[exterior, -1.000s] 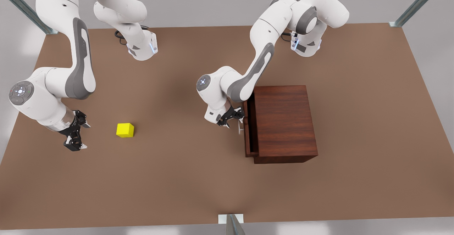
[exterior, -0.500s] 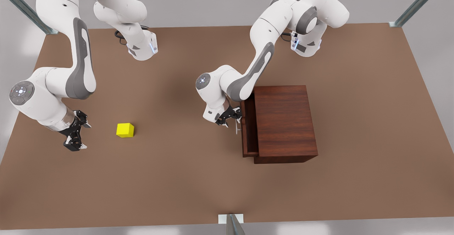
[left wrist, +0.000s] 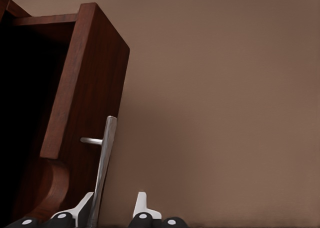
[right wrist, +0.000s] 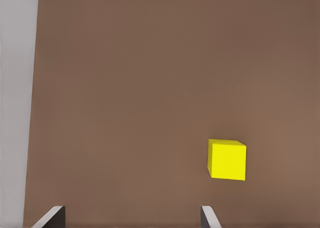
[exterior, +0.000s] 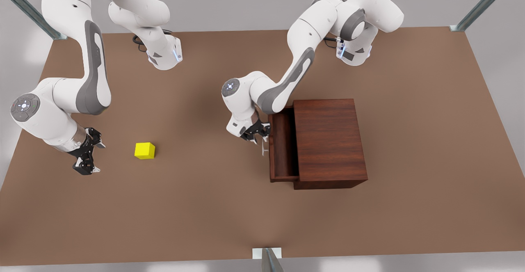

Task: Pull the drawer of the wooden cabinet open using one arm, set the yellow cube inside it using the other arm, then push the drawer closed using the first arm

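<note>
Gripping the thin silver bar handle (left wrist: 102, 168) between narrowed fingers (left wrist: 142, 205), our left gripper (exterior: 255, 134) sits at the front panel of the drawer (exterior: 282, 149). The drawer is part-way out of the wooden cabinet (exterior: 330, 140), toward the front view's left, its long axis lying across that direction. We see dark reddish grain and flat faces, and no writing. Our right gripper (exterior: 84, 157) waits spread wide, near the plain yellow cube (exterior: 144, 150) on the matte brown table (exterior: 205, 206).

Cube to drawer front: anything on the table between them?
Nothing. In the front view, bare table runs from the cube to the drawer, whose handle is at the left gripper.
</note>
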`<state>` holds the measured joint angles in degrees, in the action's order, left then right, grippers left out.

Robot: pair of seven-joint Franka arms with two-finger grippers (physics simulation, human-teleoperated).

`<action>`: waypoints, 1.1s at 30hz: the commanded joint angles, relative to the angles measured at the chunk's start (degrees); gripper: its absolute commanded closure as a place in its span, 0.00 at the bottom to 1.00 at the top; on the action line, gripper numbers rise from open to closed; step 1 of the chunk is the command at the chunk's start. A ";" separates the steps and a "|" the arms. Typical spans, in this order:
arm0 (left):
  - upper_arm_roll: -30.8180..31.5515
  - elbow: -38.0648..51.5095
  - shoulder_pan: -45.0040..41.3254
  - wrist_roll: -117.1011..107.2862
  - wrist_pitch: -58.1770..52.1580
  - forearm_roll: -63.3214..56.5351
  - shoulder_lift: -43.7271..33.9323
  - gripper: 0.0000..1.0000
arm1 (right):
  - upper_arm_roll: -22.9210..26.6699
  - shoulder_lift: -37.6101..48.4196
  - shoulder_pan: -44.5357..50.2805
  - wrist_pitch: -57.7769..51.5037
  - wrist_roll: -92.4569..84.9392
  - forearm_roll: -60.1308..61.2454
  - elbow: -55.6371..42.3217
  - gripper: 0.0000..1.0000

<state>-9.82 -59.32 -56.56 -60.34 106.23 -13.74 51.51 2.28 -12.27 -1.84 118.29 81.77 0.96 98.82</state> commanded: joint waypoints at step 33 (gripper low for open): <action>-0.99 -28.13 39.95 38.02 -18.43 23.41 -41.40 0.00 | 0.09 -0.30 4.04 22.77 6.30 -3.51 27.66 0.00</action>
<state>-10.76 -87.46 -16.62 -33.37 88.38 9.66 10.17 2.31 -12.21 2.27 138.42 85.90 -1.97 126.62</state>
